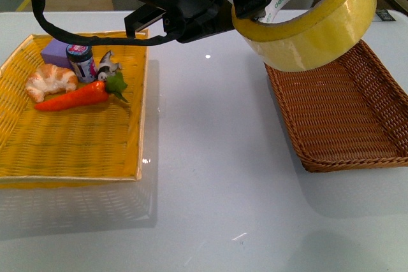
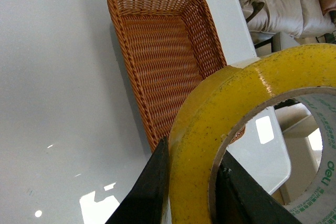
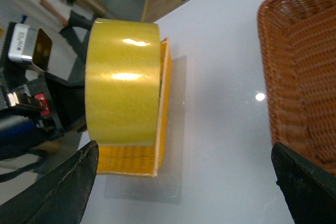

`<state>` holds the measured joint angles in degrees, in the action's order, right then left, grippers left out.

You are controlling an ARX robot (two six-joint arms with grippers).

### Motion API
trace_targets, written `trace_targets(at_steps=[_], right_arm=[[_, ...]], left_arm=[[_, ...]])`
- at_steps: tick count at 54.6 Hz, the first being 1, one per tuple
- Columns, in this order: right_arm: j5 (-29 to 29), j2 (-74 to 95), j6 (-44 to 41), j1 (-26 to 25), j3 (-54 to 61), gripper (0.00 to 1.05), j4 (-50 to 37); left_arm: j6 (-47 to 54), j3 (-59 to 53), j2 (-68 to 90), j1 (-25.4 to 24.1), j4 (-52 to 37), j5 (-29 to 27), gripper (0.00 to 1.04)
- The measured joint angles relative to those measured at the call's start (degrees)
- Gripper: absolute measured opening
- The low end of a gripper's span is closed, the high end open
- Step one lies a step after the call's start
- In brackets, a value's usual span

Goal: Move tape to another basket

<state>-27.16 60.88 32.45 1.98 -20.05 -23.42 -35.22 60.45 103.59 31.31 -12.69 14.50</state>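
My left gripper [image 1: 250, 12] is shut on the tape [image 1: 312, 23], a wide yellowish roll with a white printed core, held high above the table near the far left corner of the brown wicker basket [image 1: 338, 109]. In the left wrist view the black fingers [image 2: 149, 192] pinch the roll's wall [image 2: 194, 145], with the basket [image 2: 163, 56] below and beyond. In the right wrist view the tape [image 3: 123, 80] hangs in the air in front of the yellow tray, and the basket [image 3: 299, 66] lies to one side. My right gripper [image 3: 184, 182] is open and empty.
A bright yellow woven tray [image 1: 64, 144] on the left holds a croissant [image 1: 51, 81], a toy carrot [image 1: 80, 97], a small can [image 1: 81, 62], a purple block [image 1: 54, 52] and a small grey figure [image 1: 107, 63]. White table between tray and basket.
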Motion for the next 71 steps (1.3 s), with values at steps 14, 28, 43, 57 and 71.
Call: trace_targets(at_steps=[14,28,43,57,71], right_arm=[[-3.1,6.7,2.5,4.6,-3.2,0.96,-8.4],[-3.9,16.6,2.5,7.5,-8.7,0.96,-9.8],[-4.6,19.8,3.1,7.6,-11.5,0.93,-10.3],[-5.4,21.3,4.5,7.6,-11.9,0.55,-11.0],[-5.9,21.2,6.7,7.3,-12.2,0.46,-11.0]], left_arm=[[0.3,-0.7,-0.4,0.2,0.4,1.0,0.16],[1.2,-0.7,-0.5,0.4,1.0,1.7,0.16],[1.5,-0.7,-0.6,0.5,1.1,2.1,0.15],[1.5,-0.7,-0.7,0.6,1.1,2.5,0.15],[0.9,-0.7,-1.2,0.8,-0.1,3.4,0.39]])
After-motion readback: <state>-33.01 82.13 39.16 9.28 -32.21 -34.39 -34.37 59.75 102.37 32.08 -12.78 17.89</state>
